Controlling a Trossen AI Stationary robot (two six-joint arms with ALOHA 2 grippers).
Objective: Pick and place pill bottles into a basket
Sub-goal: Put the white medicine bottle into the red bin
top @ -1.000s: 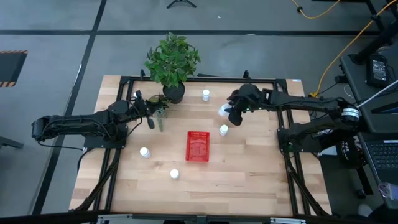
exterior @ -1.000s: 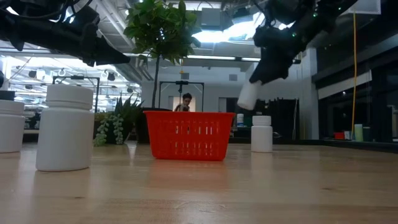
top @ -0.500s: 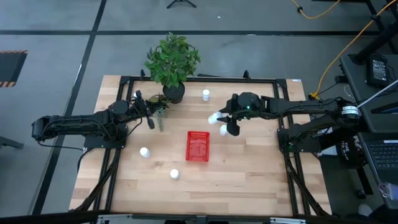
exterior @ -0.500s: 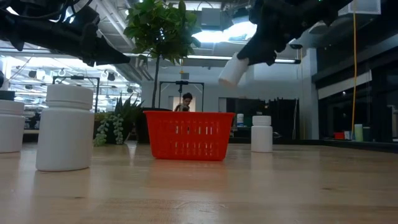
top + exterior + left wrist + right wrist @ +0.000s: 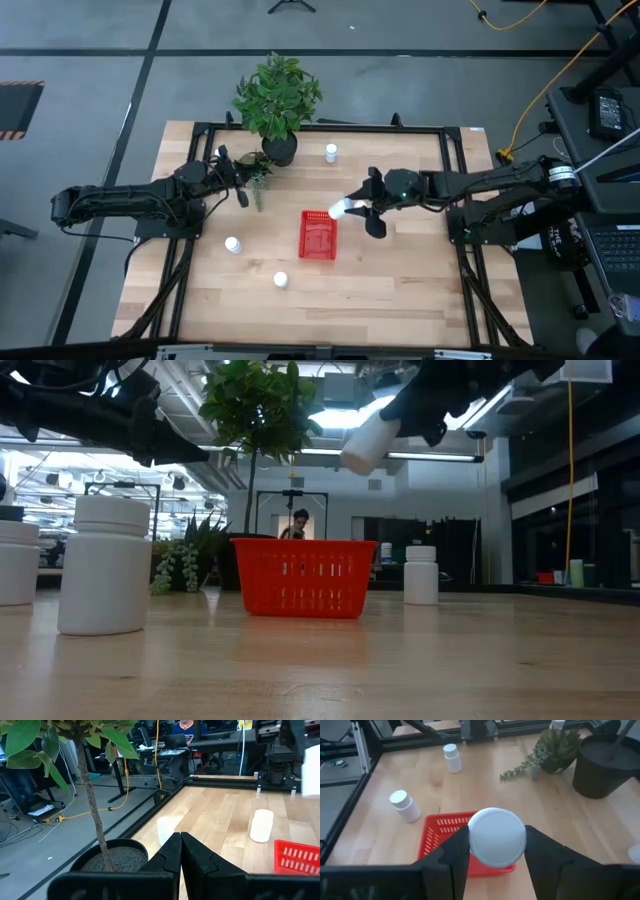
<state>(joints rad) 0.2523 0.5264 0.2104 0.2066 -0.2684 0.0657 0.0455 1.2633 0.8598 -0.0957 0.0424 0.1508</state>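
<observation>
My right gripper (image 5: 350,209) is shut on a white pill bottle (image 5: 340,210) in the air at the far right corner of the red basket (image 5: 318,234). In the low view that bottle (image 5: 366,439) slants high above the basket (image 5: 304,577). Other pill bottles stand upright on the table: one at the far side (image 5: 331,152), two near the left (image 5: 233,244) (image 5: 281,280), and one beyond the basket (image 5: 421,575) that my right arm hides from above. My left gripper (image 5: 243,197) waits shut by the small succulent, touching nothing. My right gripper pinches the bottle between its two fingers (image 5: 457,854), on opposite sides of its round body (image 5: 470,845). The bottle lies along the fingers, a round end facing the wrist camera. Its free end (image 5: 356,455) sticks out past the fingertips, slanting down toward the table's left. It is lifted clear.
A tall potted plant (image 5: 277,100) and a small succulent (image 5: 257,182) stand at the far left. A black frame rail (image 5: 320,127) runs round the table. A person (image 5: 300,523) shows far behind. Bare wood lies near and to the right of the basket.
My right gripper has swung from the far right toward the basket, rising a little and tipping up. The bottle in it, which hung downward a second ago, now slants out toward the table's left, higher above the table.
</observation>
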